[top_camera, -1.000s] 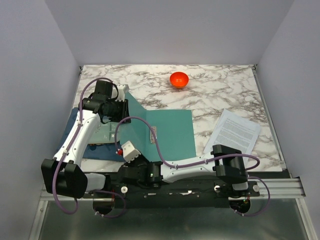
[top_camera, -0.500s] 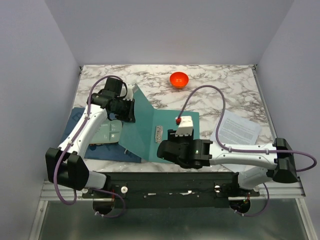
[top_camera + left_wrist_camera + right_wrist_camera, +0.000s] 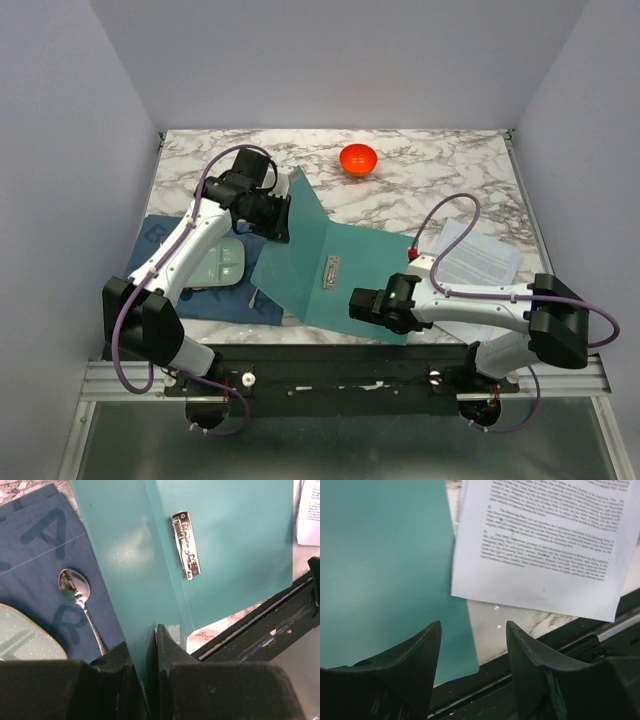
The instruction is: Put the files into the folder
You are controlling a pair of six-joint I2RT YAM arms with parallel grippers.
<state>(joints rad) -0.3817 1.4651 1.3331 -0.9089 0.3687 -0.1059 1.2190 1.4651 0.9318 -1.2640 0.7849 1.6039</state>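
Top external view: the folder (image 3: 345, 270), laid open near the worktop's (image 3: 450, 190) near edge, has its left cover pinched at the rim and held raised by the left end effector (image 3: 283, 218), so that the clip (image 3: 332, 271) inside is exposed. The right end effector (image 3: 362, 303), jaws spread, is poised at the folder's near right corner, apparently to grasp the right cover; the files (image 3: 480, 262) are seen just beside the folder's right edge.

Big darker letters stand on the dark blue cloth mat (image 3: 30, 550): an A and, lower down, an R. The black print on the files (image 3: 545, 545) is too small to read.
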